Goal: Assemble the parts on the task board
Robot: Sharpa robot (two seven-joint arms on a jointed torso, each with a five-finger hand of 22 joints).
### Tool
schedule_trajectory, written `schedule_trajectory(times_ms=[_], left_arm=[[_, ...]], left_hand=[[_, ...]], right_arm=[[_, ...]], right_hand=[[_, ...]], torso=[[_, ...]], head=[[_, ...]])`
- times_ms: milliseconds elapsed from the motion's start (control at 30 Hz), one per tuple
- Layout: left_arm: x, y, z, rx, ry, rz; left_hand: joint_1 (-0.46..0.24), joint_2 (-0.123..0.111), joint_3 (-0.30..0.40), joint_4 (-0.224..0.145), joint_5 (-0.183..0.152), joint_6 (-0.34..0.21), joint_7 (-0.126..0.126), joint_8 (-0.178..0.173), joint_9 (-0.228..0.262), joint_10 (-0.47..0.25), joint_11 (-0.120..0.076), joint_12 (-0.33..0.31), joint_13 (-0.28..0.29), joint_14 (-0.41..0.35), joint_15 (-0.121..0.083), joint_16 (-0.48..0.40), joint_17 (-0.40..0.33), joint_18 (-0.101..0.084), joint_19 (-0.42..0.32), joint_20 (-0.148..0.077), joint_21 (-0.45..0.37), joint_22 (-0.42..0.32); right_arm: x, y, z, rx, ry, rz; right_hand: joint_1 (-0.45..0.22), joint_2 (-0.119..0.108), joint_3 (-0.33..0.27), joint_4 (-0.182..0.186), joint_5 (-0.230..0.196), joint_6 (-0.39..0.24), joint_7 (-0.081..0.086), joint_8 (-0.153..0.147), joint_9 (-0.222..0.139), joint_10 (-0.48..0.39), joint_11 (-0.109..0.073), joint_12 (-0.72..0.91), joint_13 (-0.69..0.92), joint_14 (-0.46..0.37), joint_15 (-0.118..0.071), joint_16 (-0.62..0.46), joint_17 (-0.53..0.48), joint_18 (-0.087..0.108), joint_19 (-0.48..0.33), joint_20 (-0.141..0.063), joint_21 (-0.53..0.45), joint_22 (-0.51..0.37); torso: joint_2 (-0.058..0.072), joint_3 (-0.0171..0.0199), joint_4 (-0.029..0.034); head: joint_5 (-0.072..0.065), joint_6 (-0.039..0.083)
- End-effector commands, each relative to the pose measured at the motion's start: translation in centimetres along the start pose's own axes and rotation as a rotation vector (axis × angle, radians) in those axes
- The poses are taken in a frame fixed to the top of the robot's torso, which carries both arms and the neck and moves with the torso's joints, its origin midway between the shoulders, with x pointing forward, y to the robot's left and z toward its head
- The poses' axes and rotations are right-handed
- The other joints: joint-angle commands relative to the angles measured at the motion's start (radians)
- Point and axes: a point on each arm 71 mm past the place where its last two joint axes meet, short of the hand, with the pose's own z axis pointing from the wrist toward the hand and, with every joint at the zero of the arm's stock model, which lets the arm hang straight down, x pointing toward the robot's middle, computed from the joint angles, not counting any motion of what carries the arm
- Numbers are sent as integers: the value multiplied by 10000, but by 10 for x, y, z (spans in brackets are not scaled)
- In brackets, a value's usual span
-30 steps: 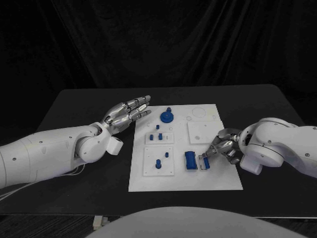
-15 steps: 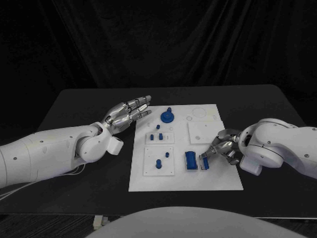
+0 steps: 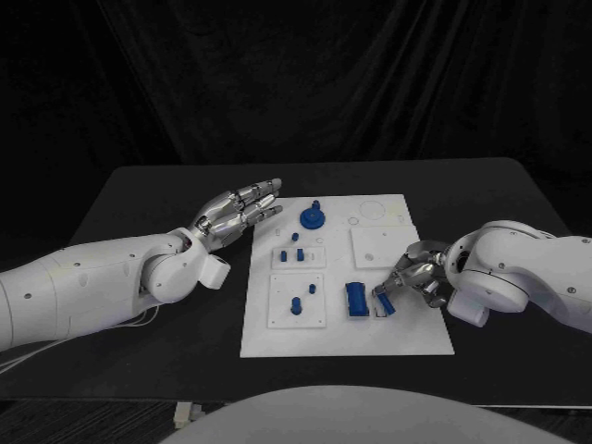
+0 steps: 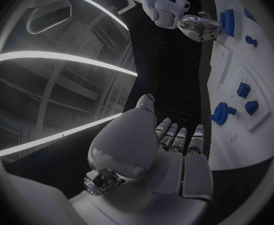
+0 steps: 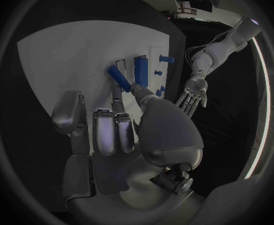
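A: Where's the risk? The right hand sits at the board's right edge, lower right of the head frame, fingers bunched narrow around a blue bar.

B: In its wrist view that bar sticks out tilted from the fingertips, pinched near one end only. Just beside it lies the block, in its slot. My guess: the bar goes in next to the block.

A: So what fails?

B: An end pinch gives little hold. If the bar meets the slot edge at that tilt, it could pivot in the fingers or pop out onto the board. It might also knock the block askew, since the two are so near.

A: And the left hand?

B: Upper left of centre, off the board's left edge, fingers straight and apart, holding nothing. It isn't bracing the board, so a hard push from the right could slide it.

A: Other parts?

B: The knob at the board's top and the pegs mid-left stand well apart from the right hand.
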Motion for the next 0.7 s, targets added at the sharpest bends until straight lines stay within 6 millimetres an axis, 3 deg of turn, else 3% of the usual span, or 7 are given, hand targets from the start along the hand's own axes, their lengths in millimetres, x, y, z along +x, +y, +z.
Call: schedule_trajectory(times_ms=[33,200,267,300,500,600,700], left_arm=[[2,0,1,105,78,-151],[2,0,1,109,81,-153],[2,0,1,108,82,-154],[2,0,1,108,81,-154],[2,0,1,111,81,-154],[1,0,0,114,78,-153],[1,0,0,116,77,-153]], left_hand=[[125,-11,66,2,75,-29,17,40,4,-6,23,40,9,14,30,-18,-9,112,19,62,42,2],[129,-12,69,-1,80,-34,17,39,4,-6,23,33,8,14,30,-18,-9,111,18,63,41,0],[133,-12,71,-5,85,-36,17,39,3,-7,23,31,8,14,31,-18,-9,111,17,63,41,-2],[135,-13,72,-7,89,-38,16,39,3,-7,23,28,8,14,31,-18,-9,111,17,63,40,-3],[179,-20,99,-52,163,-46,22,40,3,-9,23,28,8,13,35,-19,-10,110,15,67,39,-6],[193,-24,109,-70,211,-46,21,43,4,-9,26,29,8,13,37,-18,-10,111,16,68,41,-5],[200,-27,117,-81,253,-46,25,45,4,-10,24,23,8,14,39,-17,-9,111,16,69,40,-6]], right_arm=[[1,-1,0,154,73,-172],[2,-1,1,156,72,-192],[2,-1,1,155,73,-199],[2,-1,1,154,72,-199],[2,-1,1,153,62,-200],[2,-1,1,152,62,-200],[2,-1,1,152,56,-196]], right_hand=[[-95,-26,-57,76,-212,-16,-43,17,21,1042,-20,26,2631,611,-35,-76,493,197,-10,4,-90,907],[-274,-78,-244,234,-889,-16,-36,12,44,1042,-15,26,2631,613,-30,-93,482,202,3,9,-162,887],[-355,-196,-408,314,-1531,-22,-33,14,62,1042,-9,26,2631,613,-25,-105,471,202,12,12,-189,881],[-394,-208,-467,372,-1616,-10,-37,24,73,1042,-12,26,2631,614,-27,-107,472,205,17,10,-203,878],[-454,42,-641,557,-223,95,-88,63,119,1042,-58,26,2631,592,-65,-187,359,221,18,-20,-338,844],[-348,139,-631,523,168,124,-110,60,126,1042,-79,26,2631,589,-82,-208,335,228,19,-34,-396,832],[-341,145,-630,519,186,126,-111,60,127,1042,-81,26,2631,579,-83,-234,287,235,10,-35,-436,819]], torso=[[0,2,-3],[2,2,1],[3,3,2],[3,2,2],[6,2,4],[5,0,2],[4,0,0]], head=[[9,0],[9,0],[20,0],[21,0],[12,0],[32,0],[32,0]])
